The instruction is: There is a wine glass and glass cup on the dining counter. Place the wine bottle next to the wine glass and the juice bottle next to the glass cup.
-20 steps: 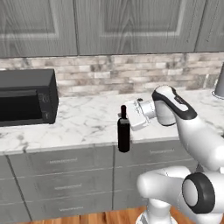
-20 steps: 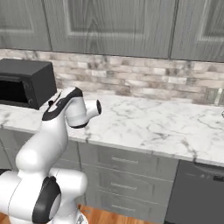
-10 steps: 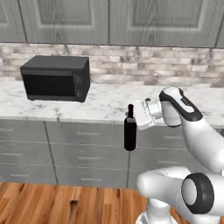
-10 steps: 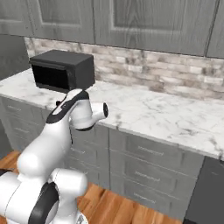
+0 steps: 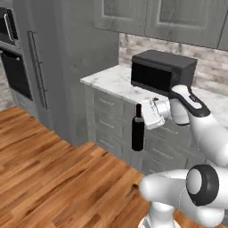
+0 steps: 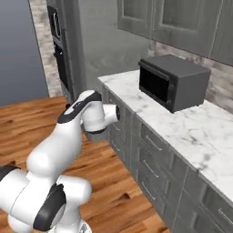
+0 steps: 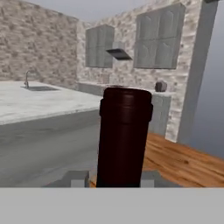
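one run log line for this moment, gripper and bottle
gripper: shut on wine bottle | bottle: upright, off the floor, in front of grey cabinets | microwave on worktop behind

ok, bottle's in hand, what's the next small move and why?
Probably keep the grip and drive on toward the dining counter. The gripper is shut on the wine bottle, upright over wood floor beside the cabinets, away from any surface. The sink counter shows ahead in the hand view, so nothing suits a release yet.
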Tool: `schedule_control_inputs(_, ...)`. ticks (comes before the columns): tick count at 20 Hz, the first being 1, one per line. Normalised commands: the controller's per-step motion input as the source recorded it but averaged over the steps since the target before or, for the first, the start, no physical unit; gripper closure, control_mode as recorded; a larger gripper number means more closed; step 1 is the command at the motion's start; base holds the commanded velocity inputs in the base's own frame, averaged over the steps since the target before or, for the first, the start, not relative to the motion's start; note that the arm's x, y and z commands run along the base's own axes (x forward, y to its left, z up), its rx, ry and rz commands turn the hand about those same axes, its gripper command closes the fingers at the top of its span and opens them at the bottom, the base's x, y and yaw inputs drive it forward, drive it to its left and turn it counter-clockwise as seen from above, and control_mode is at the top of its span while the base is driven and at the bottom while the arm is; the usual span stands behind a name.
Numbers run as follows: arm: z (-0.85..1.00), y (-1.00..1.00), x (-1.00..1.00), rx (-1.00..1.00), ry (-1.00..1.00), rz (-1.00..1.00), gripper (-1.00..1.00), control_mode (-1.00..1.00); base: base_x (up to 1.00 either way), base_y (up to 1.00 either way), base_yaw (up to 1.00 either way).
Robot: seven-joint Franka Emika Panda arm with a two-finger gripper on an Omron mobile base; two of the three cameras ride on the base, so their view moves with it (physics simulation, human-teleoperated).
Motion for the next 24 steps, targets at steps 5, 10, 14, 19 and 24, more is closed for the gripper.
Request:
schedule_control_inputs(5, 0.0, 0.0, 0.0, 0.0, 0.0, 0.0, 1.0, 1.0, -0.04, 0.0, 1.0)
schedule_control_inputs(10, 0.0, 0.0, 0.0, 0.0, 0.0, 0.0, 1.0, 1.0, -0.04, 0.0, 1.0)
schedule_control_inputs(14, 0.0, 0.0, 0.0, 0.0, 0.0, 0.0, 1.0, 1.0, -0.03, 0.0, 1.0)
schedule_control_inputs(19, 0.0, 0.0, 0.0, 0.0, 0.0, 0.0, 1.0, 1.0, -0.03, 0.0, 1.0)
schedule_control_inputs(24, 0.0, 0.0, 0.0, 0.0, 0.0, 0.0, 1.0, 1.0, -0.06, 0.04, 1.0)
